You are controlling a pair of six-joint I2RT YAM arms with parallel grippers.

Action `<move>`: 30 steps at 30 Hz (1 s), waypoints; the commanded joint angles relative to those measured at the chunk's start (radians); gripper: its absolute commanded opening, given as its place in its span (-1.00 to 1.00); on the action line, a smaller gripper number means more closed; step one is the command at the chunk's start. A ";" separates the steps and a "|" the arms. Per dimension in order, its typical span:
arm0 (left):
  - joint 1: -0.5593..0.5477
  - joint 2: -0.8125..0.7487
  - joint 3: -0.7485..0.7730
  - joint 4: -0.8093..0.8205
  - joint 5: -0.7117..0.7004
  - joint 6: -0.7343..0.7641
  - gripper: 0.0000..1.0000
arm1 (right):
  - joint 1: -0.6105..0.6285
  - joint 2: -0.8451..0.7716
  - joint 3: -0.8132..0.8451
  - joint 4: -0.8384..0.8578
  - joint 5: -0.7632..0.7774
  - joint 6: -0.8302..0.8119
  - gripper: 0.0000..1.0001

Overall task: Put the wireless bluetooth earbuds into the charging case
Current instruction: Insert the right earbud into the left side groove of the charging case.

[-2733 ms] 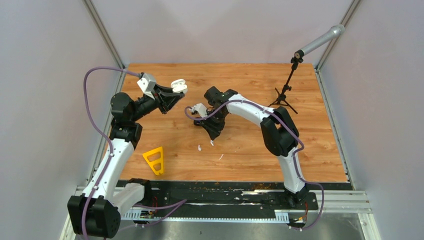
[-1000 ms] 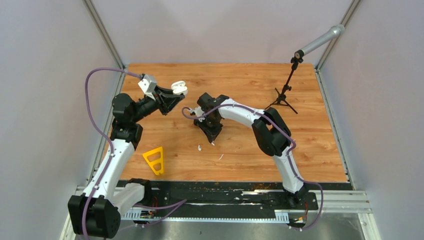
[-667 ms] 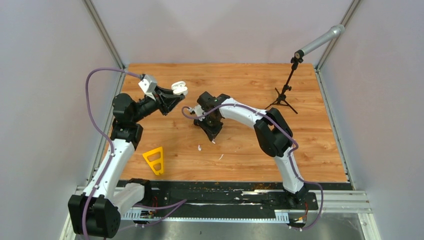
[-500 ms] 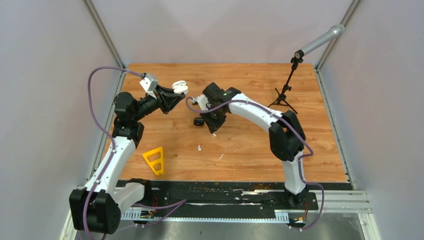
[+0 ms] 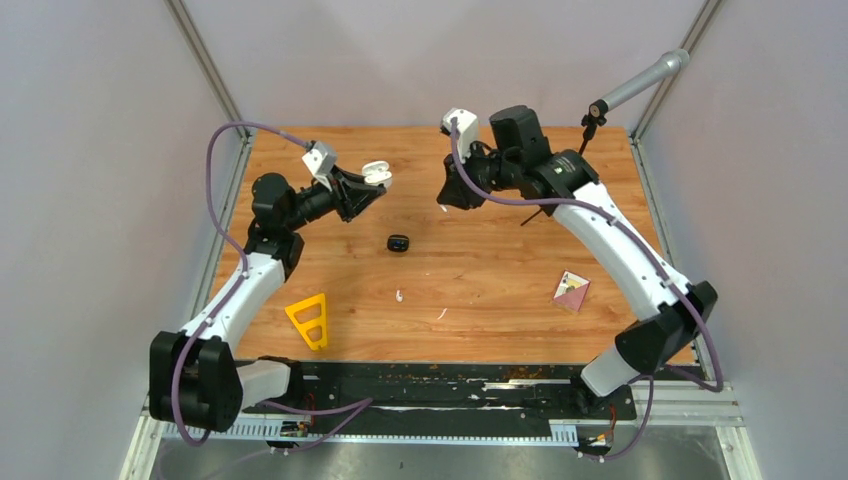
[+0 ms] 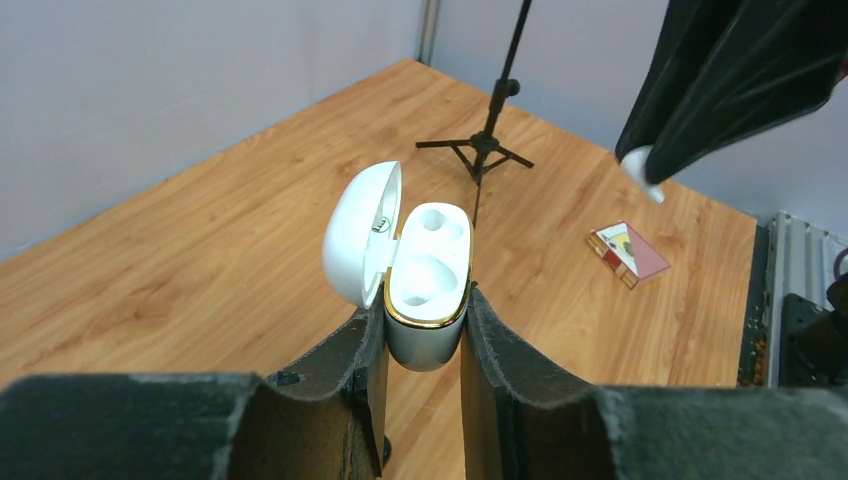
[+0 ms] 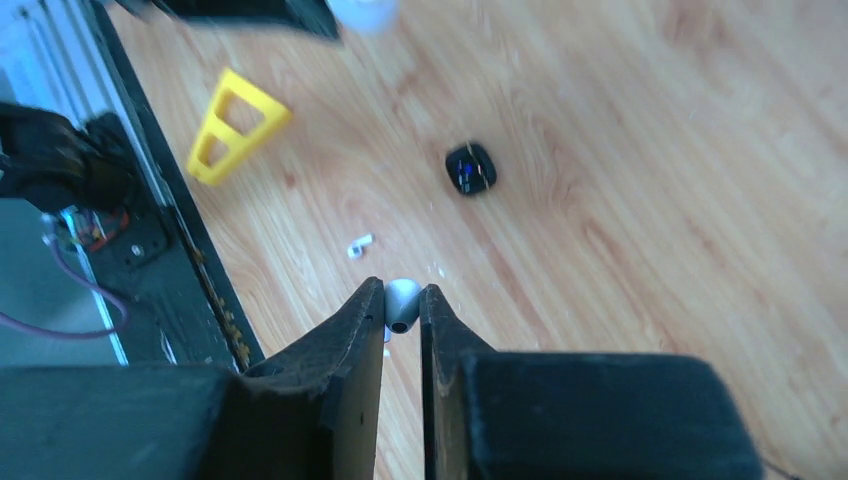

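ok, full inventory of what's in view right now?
charging case: 1, white, lid open, clamped in left end effector
held earbud: 1, white, pinched in right end effector
loose earbud: 1, white, on table, near of centre
black case: 1, black, table centre
sliver: 1, white, right of loose earbud
triangle piece: 1, yellow, table's near left
card box: 1, pink-red, table's right side
microphone stand: 1, black tripod, grey mic, far right corner
table: 1, wood
left end effector: 1, black, raised
right end effector: 1, black, raised
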State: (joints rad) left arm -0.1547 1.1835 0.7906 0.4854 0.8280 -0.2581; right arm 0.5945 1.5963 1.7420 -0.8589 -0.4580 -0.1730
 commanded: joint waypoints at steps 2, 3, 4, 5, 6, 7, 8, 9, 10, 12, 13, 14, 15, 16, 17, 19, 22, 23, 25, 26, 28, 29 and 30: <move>-0.060 0.020 0.048 0.121 0.007 0.004 -1.00 | 0.012 -0.126 0.000 0.234 -0.012 0.123 -1.00; -0.070 0.023 0.047 0.134 -0.004 -0.009 -1.00 | 0.013 -0.134 -0.001 0.268 0.011 0.152 -1.00; -0.080 0.024 0.047 0.146 -0.014 -0.024 -1.00 | 0.014 -0.139 0.002 0.298 0.037 0.180 -1.00; -0.093 0.025 0.046 0.154 -0.029 -0.040 -1.00 | 0.017 -0.140 0.007 0.330 0.057 0.207 -1.00; -0.103 0.022 0.048 0.161 -0.046 -0.051 -1.00 | 0.022 -0.139 0.015 0.352 0.090 0.219 -1.00; -0.114 0.021 0.049 0.162 -0.067 -0.058 -1.00 | 0.028 -0.134 0.027 0.372 0.113 0.226 -1.00; -0.126 0.019 0.053 0.160 -0.089 -0.065 -1.00 | 0.035 -0.125 0.040 0.386 0.134 0.232 -1.00; -0.135 0.020 0.058 0.161 -0.102 -0.073 -1.00 | 0.040 -0.113 0.055 0.403 0.150 0.237 -1.00; -0.146 0.023 0.062 0.164 -0.108 -0.079 -1.00 | 0.045 -0.102 0.066 0.416 0.162 0.242 -1.00; -0.163 0.025 0.072 0.165 -0.119 -0.079 -1.00 | 0.053 -0.079 0.088 0.440 0.179 0.251 -1.00; -0.170 0.030 0.078 0.163 -0.125 -0.081 -1.00 | 0.058 -0.067 0.102 0.449 0.187 0.256 -1.00; -0.174 0.031 0.081 0.162 -0.130 -0.084 -1.00 | 0.063 -0.053 0.114 0.456 0.194 0.260 -1.00; -0.178 0.033 0.086 0.162 -0.133 -0.089 -1.00 | 0.069 -0.042 0.127 0.461 0.197 0.263 -1.00; -0.182 0.034 0.091 0.163 -0.136 -0.090 -1.00 | 0.077 -0.032 0.138 0.468 0.197 0.268 -1.00; -0.187 0.034 0.094 0.163 -0.139 -0.093 -1.00 | 0.082 -0.021 0.148 0.470 0.197 0.271 -1.00; -0.193 0.034 0.101 0.163 -0.143 -0.095 -1.00 | 0.093 -0.008 0.164 0.474 0.198 0.278 -1.00; -0.200 0.035 0.109 0.166 -0.152 -0.096 -1.00 | 0.109 0.002 0.177 0.477 0.203 0.283 -1.00; -0.200 0.035 0.112 0.165 -0.156 -0.096 -1.00 | 0.114 0.003 0.178 0.479 0.203 0.283 -1.00; -0.200 0.039 0.118 0.164 -0.171 -0.096 -1.00 | 0.123 0.001 0.181 0.479 0.203 0.281 -1.00; -0.200 0.040 0.122 0.163 -0.177 -0.097 -1.00 | 0.127 0.001 0.181 0.480 0.204 0.281 -1.00; -0.200 0.045 0.130 0.167 -0.186 -0.101 -1.00 | 0.139 -0.001 0.179 0.481 0.217 0.275 -1.00; -0.201 0.048 0.134 0.170 -0.189 -0.105 -1.00 | 0.146 -0.002 0.176 0.484 0.226 0.267 -1.00; -0.201 0.049 0.138 0.172 -0.190 -0.107 -1.00 | 0.155 -0.004 0.169 0.488 0.244 0.260 -1.00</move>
State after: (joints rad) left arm -0.3496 1.2259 0.8707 0.6056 0.6685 -0.3481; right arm 0.7216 1.6039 1.8782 -0.4274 -0.2646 0.0849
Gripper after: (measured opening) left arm 0.333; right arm 0.167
